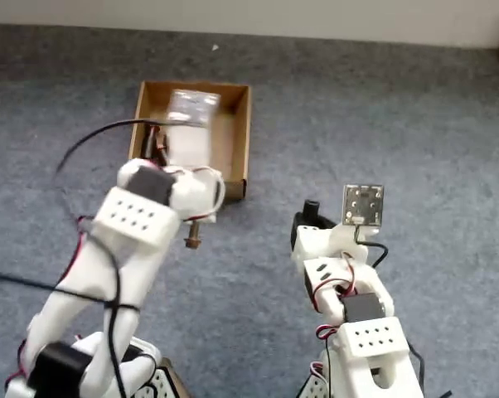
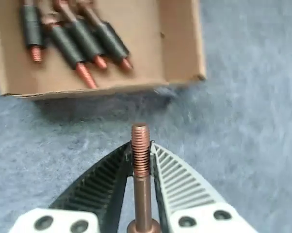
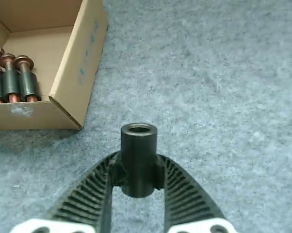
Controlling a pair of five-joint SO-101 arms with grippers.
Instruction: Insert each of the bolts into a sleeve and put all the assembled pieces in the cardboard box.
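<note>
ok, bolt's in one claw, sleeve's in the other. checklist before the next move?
1. left claw grip on bolt: ok, shut on the thread, tip free past the claw.
2. right claw grip on sleeve: ok, open end out past the claw.
3. sleeve bore clear: cannot tell, dark inside.
4. bolt lined up with sleeve: not ok, the two are apart in the high view.
5. room in box: ok, four assembled pieces to one side, bare floor beside them.
</note>
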